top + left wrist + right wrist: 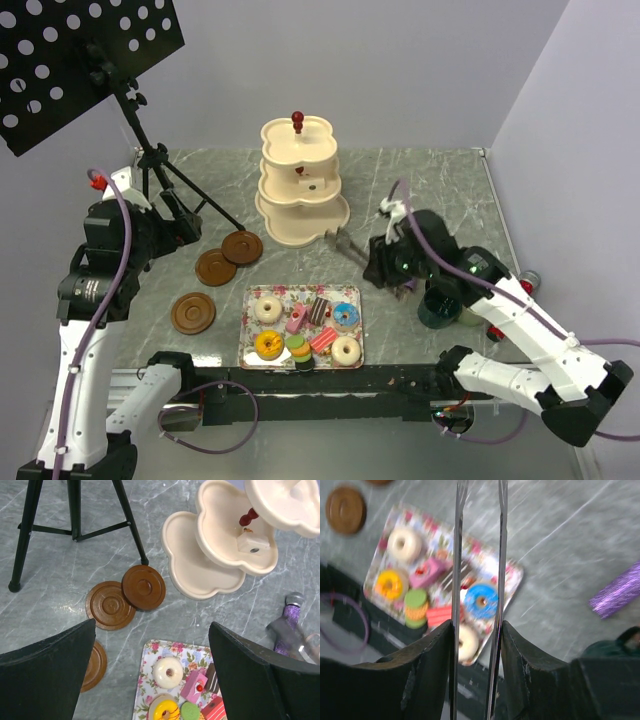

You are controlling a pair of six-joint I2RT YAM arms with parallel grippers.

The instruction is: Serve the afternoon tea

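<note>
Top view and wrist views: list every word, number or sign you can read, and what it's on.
None readable.
Stand: small red mark, too small to read.
Tray: floral print only.
Tongs: no marking visible.

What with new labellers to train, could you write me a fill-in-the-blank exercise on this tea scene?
Beside the floral tray lie ___ brown saucers.
The tray holds ___ doughnuts.
The right gripper is shut on metal ___.
The left gripper stands ___, holding nothing.
Missing words: three; four; tongs; open.
</note>
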